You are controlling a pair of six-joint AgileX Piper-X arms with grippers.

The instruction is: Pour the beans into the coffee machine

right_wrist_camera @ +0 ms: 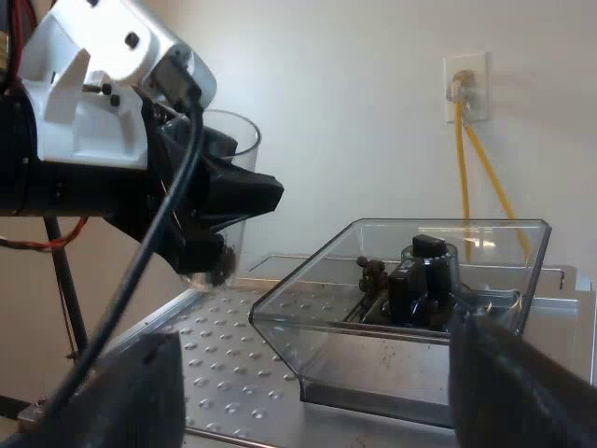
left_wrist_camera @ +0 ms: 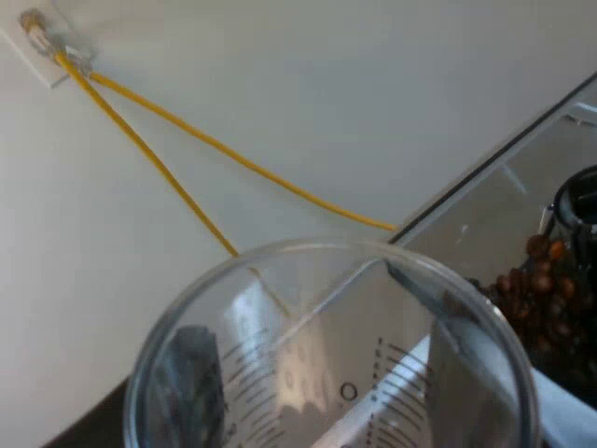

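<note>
The left claw (right_wrist_camera: 219, 233) is clamped on the glass (right_wrist_camera: 235, 140), holding it upright over the machine top (right_wrist_camera: 224, 359), just beside the hopper (right_wrist_camera: 410, 280) (beans (left_wrist_camera: 541, 289) lie around its dark centre). The right claw (right_wrist_camera: 312, 383) is spread wide, holding nothing, and faces the hopper.

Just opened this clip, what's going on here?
The left pincer holds the measuring glass up beside the bean hopper on top of the espresso machine. The glass still has some beans at the bottom, and coffee beans lie in the hopper, so the pour isn't finished. The right pincer hovers open and empty, facing the hopper.
</note>
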